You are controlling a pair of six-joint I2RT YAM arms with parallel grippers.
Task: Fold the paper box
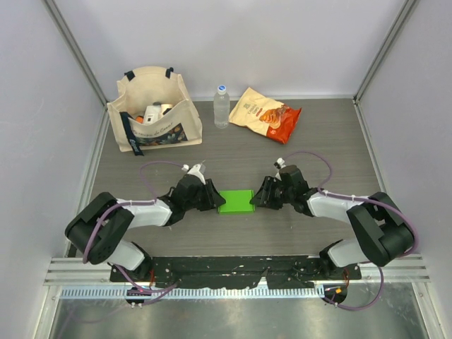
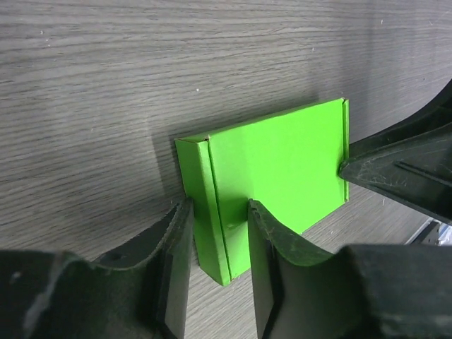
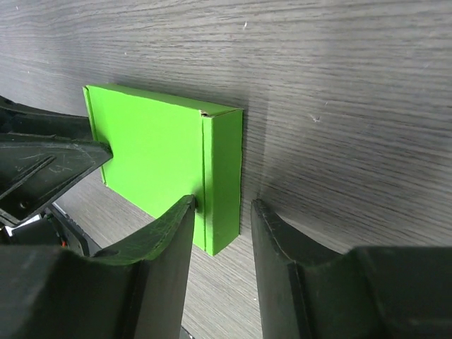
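Box (image 1: 236, 201) likely light, thin card, crushable. My left gripper (image 2: 219, 206), right gripper (image 3: 222, 205) part-open, straddling its end walls, unclamped; pinch there gently.

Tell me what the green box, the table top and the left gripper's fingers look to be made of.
Paper box: thin card, matte bright green, with sharp creases and thin edges at its corners.
Table top: grey wood grain, likely a printed laminate, though solid wood cannot be ruled out.
Left gripper's fingers: black, probably moulded plastic, matte, scuffed with pale scratches.
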